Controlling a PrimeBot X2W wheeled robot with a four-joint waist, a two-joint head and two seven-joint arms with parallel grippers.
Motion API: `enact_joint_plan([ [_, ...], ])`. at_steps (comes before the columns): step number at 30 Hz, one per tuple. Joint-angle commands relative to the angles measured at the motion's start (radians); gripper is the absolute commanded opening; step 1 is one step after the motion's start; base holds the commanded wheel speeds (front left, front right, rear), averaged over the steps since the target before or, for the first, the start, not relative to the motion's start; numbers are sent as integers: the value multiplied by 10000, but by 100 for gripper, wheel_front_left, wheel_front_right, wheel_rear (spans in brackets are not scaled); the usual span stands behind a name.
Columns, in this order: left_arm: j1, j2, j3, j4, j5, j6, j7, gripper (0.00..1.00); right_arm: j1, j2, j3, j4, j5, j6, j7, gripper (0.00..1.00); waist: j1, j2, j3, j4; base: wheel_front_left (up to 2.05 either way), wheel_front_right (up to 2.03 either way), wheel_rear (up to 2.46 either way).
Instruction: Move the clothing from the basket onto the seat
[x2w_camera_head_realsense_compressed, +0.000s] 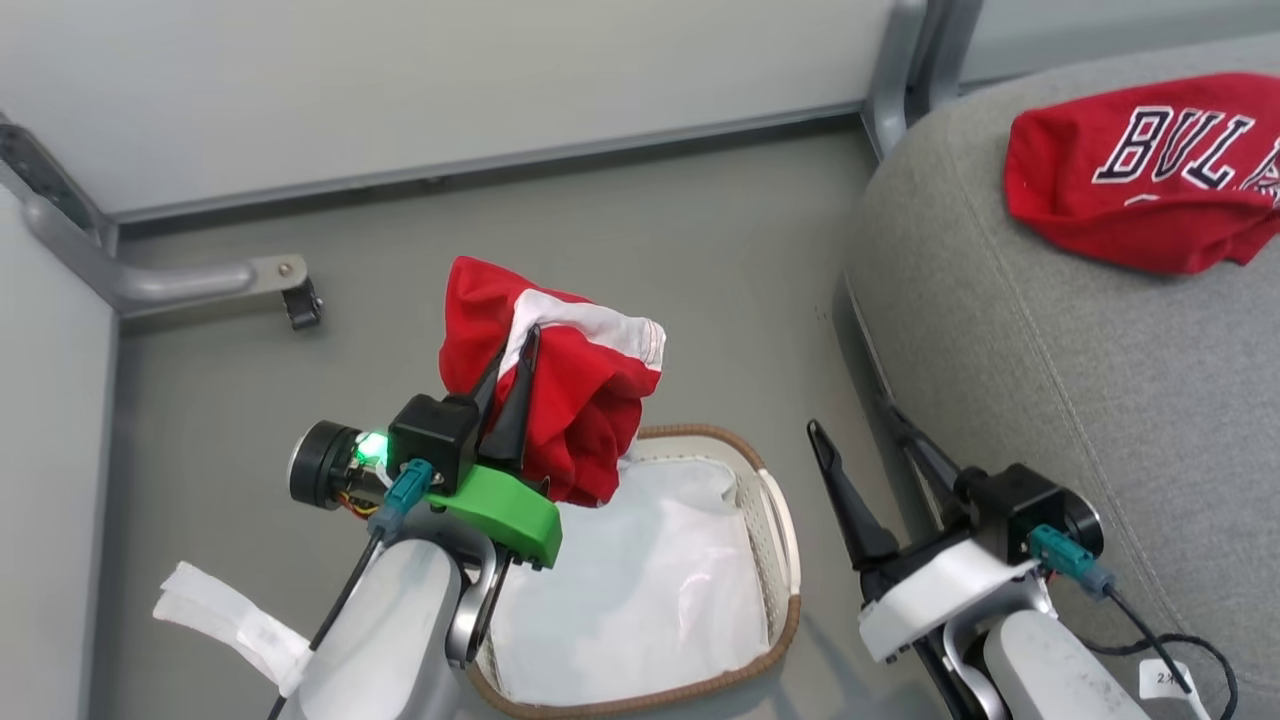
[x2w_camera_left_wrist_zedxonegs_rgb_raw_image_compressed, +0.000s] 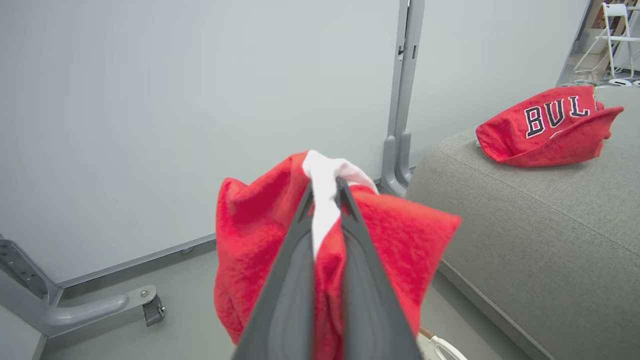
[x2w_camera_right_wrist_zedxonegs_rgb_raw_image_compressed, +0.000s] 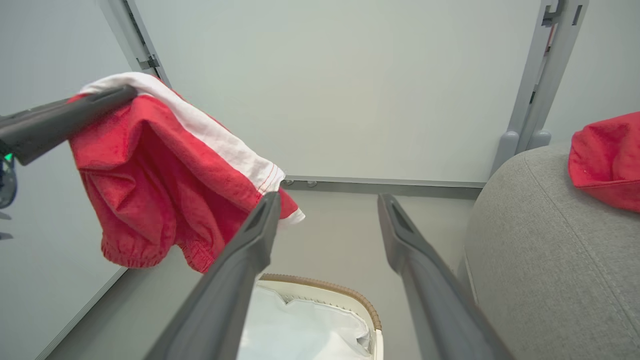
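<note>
The red garment pinched in the left hand is soft matt cloth with a faintly fuzzy nap. Its white band looks smoother and is edged with red stitching. The lettered garment is the same red cloth. The seat is coarse grey woven fabric, matt, with a stitched seam. The basket is white perforated plastic with a brown woven rim. Its liner is thin, smooth white cloth. The right hand has matt dark plastic fingers. The floor is smooth and matt.
</note>
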Motion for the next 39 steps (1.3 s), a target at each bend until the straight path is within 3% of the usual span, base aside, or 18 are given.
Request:
enact_joint_plan([
  [1, 142, -41, 68, -184, 112, -68, -5, 0, 261, 7, 42, 56, -59, -10, -1, 100, 1, 0, -727, 337, 0, 0, 0],
  [9, 91, -149, 88, -939, 133, -241, -4, 0, 609, -24, 686, 227, -151, -10, -1, 100, 1, 0, -1171, 463, 0, 0, 0],
  [18, -63, -195, -574, -1311, 186, -221, -4, 0, -719, -92, 1744, -22, -783, -10, -1, 100, 1, 0, -1282, 905, 0, 0, 0],
  [24, -66, -203, -1293, -1446, -207, -151, -4, 0, -1653, 77, 2397, 781, -1366, -10, -1, 100, 1, 0, -1359, 1301, 0, 0, 0],
  [33, -322, -203, -2684, -1771, -893, 68, -4, 0, -2247, 511, 2189, 2457, -2011, -10, -1, 100, 1, 0, -1419, 2206, 0, 0, 0],
  [34, -361, -200, -2943, -1806, -1064, 123, -4, 0, -2287, 539, 2091, 2646, -1857, -12, -1, 65, 1, 0, -1403, 2408, 0, 0, 0],
  [35, -382, -202, -3043, -1777, -1128, 174, -3, 0, -2308, 557, 2148, 2649, -1681, -10, -1, 7, 1, 0, -1397, 2489, 0, 0, 0],
  [36, -393, -202, -3090, -1762, -1183, 214, -3, 0, -2341, 564, 2153, 2632, -1596, -10, -1, 0, 1, 0, -1390, 2544, 0, 0, 0],
  [39, -384, -205, -3158, -1625, -1144, 351, -1, 0, -2281, 547, 2059, 2464, -1276, -10, -1, 0, 1, 0, -1352, 2561, 0, 0, 0],
])
